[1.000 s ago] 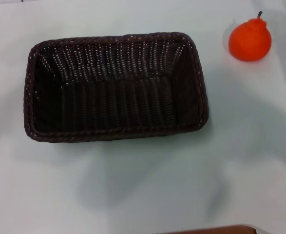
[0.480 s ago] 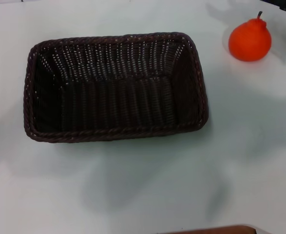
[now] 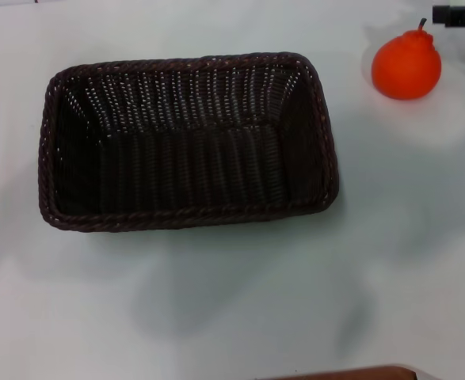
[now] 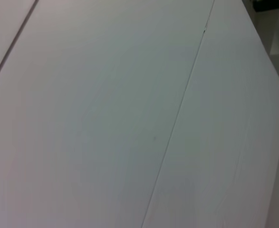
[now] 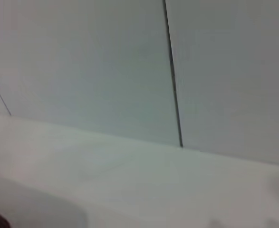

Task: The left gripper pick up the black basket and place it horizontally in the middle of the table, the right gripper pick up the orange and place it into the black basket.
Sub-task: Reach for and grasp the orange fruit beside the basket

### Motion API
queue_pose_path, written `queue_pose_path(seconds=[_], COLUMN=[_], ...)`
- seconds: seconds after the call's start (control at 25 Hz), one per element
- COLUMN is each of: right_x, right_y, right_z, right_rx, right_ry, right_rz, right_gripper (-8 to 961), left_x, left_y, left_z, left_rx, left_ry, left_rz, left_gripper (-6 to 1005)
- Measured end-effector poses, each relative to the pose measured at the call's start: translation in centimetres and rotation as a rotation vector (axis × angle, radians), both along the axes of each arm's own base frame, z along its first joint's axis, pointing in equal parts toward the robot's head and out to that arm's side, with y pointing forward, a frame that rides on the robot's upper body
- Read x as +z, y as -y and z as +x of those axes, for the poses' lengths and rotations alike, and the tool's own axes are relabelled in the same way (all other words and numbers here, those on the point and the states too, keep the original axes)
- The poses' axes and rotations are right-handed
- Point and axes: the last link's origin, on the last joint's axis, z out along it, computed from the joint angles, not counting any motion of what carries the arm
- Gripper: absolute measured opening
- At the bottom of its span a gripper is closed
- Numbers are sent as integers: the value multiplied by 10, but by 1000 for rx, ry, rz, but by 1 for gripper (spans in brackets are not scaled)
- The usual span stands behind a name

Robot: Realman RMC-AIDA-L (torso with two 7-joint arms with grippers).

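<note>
The black basket (image 3: 186,141) lies lengthwise across the middle of the white table (image 3: 232,301) in the head view, upright and empty. The orange (image 3: 406,65) stands on the table at the far right, apart from the basket. The tip of my right gripper (image 3: 459,16) shows at the top right edge, just beyond and to the right of the orange's stem. My left gripper is out of view. Both wrist views show only pale flat surfaces with thin dark seams.
A brown edge (image 3: 351,374) shows at the bottom of the head view. Soft shadows lie on the table in front of the basket and around the orange.
My right gripper's tip has come into the head view at the top right, near the orange. The basket and the orange have not moved.
</note>
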Motion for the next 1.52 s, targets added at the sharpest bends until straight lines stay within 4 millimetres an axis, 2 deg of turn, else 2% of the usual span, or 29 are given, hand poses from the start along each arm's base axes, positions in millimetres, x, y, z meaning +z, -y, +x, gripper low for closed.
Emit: queue_pose_path(seconds=[0.44,0.76,1.0,1.52], right_x=[-40,-54,-55,-59], right_y=[-4,-7,-7,-6], right_z=[10,16,15,17], right_rx=[-13,-19,-15,-19], right_ry=[87,98,92,86], right_rz=[-41,-47,-42,-53], right_gripper=[806,695,445,153], left_x=[-4,-4,-4,-5], left_y=[-11,-14,-15,-13], left_z=[8,10,11,9], left_rx=[-10,-15,-15,-10], left_ry=[3,10,13,18], left_rz=[-30,-50,-52,-55], left_gripper=[589,581,575,562])
